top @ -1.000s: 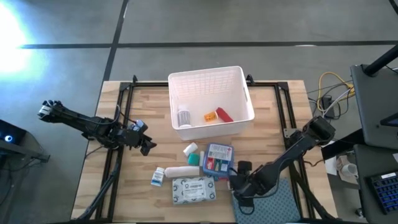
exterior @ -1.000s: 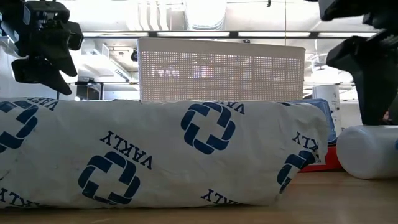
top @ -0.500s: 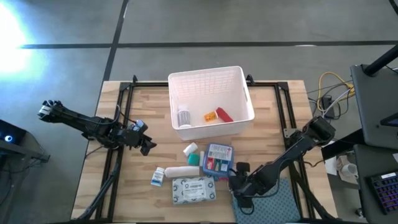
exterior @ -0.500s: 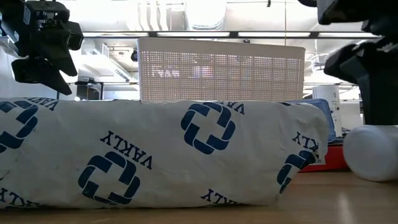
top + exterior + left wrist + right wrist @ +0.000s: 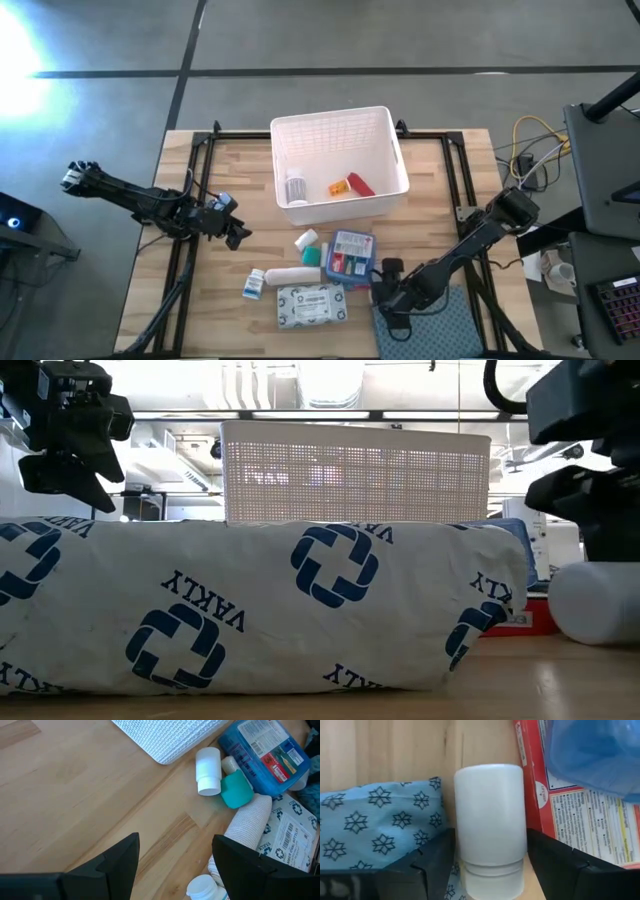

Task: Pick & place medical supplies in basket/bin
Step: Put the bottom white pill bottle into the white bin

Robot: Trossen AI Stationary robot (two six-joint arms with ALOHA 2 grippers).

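Observation:
The white lattice basket (image 5: 340, 130) stands at the table's far middle and holds a white bottle (image 5: 296, 188), an orange vial (image 5: 338, 186) and a red tube (image 5: 361, 184). Near of it lie a teal-capped bottle (image 5: 306, 240), a blue-red box (image 5: 350, 256), a white roll (image 5: 292, 275), a small pill bottle (image 5: 254, 284) and the grey-green packet (image 5: 312, 305). My right gripper (image 5: 490, 865) is shut on another white pill bottle (image 5: 490, 815) beside the box. My left gripper (image 5: 175, 865) hangs open over bare wood left of the supplies. My right gripper pinches the white pill bottle by its body (image 5: 490, 845) between the two fingers (image 5: 436, 862), one on each side, with the fingers lying along it. The bottle lies on its side, resting on the table (image 5: 595, 605), its one flank against the blue cloth.
A blue star-patterned cloth (image 5: 432, 322) lies at the near right corner, under and beside my right gripper. The red edge of the box (image 5: 555, 810) lies close to the held bottle's other side. Black frame rails (image 5: 195, 190) run along the table's left and right. Bare wood lies on the left.
In the low view my right gripper has sunk lower about the white pill bottle, and the bottle has shifted slightly along the table. The left arm has kept still.

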